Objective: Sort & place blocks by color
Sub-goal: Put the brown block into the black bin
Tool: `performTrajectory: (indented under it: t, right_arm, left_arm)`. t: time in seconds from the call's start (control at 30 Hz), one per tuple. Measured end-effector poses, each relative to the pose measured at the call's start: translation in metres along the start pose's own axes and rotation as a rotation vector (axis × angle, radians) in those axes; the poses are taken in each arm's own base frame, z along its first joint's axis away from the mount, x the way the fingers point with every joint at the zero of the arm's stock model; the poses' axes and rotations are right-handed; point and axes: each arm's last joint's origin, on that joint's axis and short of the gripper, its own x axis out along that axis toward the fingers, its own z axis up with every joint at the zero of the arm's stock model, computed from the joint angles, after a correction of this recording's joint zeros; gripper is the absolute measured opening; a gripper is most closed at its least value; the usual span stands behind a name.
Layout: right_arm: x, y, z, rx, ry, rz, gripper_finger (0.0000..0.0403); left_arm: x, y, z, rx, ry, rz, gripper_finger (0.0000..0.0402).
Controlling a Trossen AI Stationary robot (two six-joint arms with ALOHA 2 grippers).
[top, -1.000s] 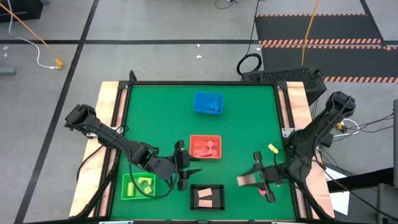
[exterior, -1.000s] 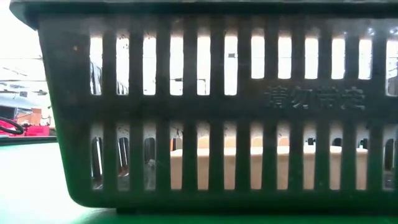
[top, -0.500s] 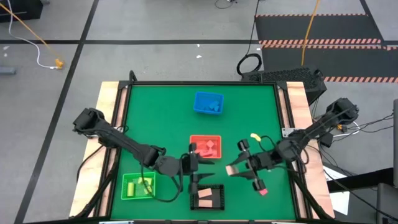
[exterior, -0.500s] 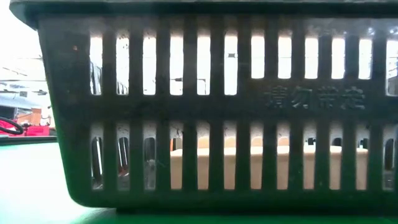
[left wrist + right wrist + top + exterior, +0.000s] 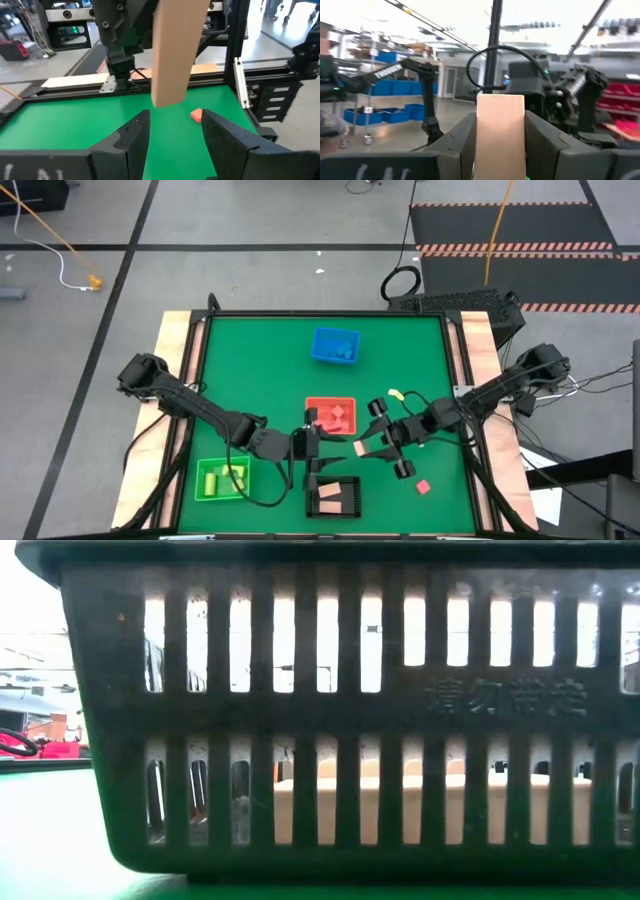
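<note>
Right gripper [image 5: 372,447] reaches in from the table's right edge, its fingers clamped on a tan bar [image 5: 500,131] held between the red bin [image 5: 330,416] and the black bin [image 5: 332,496]. The left gripper [image 5: 175,131] — jaws part open, empty — faces it just above the black bin. A pink block [image 5: 422,487] lies alone on the open green mat [image 5: 260,370] nearer the right edge.

Raised characters (not legible) on the black bin [image 5: 505,695].
</note>
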Motion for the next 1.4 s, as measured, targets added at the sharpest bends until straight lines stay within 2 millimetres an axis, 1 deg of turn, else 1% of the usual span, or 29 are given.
performTrajectory:
  t: [0.2, 0.4, 0.57, 0.83, 0.97, 1.07, 1.2, 1.3, 1.4]
  right_arm:
    - [0.002, -0.007, -0.001, -0.027, -0.055, 0.027, 0.0120]
    - [0.003, -0.016, -0.007, -0.054, -0.064, -0.002, 0.0117]
    - [0.004, -0.016, -0.011, -0.063, -0.052, -0.003, 0.0119]
    - [0.004, -0.016, -0.009, -0.104, -0.067, -0.006, 0.0118]
    - [0.004, -0.016, -0.009, -0.102, -0.066, -0.006, 0.0118]
    - [0.004, -0.016, -0.009, -0.100, -0.068, -0.007, 0.0118]
    - [0.004, -0.016, -0.009, -0.079, -0.064, -0.008, 0.0118]
    - [0.003, -0.016, -0.008, -0.068, -0.045, -0.007, 0.0118]
    - [0.002, -0.017, -0.006, -0.065, -0.012, -0.008, 0.0118]
  left_arm:
    - [0.002, 0.007, 0.001, 0.045, -0.008, 0.077, 0.0180]
    - [0.005, 0.017, 0.006, 0.081, -0.045, 0.112, 0.0180]
    - [0.006, 0.019, 0.006, 0.104, -0.046, 0.120, 0.0180]
    - [0.007, 0.022, 0.006, 0.078, -0.048, 0.125, 0.0180]
    - [0.007, 0.022, 0.008, 0.101, -0.060, 0.128, 0.0180]
    - [0.007, 0.022, 0.009, 0.007, -0.082, 0.125, 0.0179]
    - [0.006, 0.019, 0.001, -0.010, -0.006, 0.127, 0.0178]
    - [0.004, 0.014, 0.001, 0.003, -0.003, 0.148, 0.0165]
    - [0.002, 0.009, 0.002, 0.059, -0.013, 0.135, 0.0147]
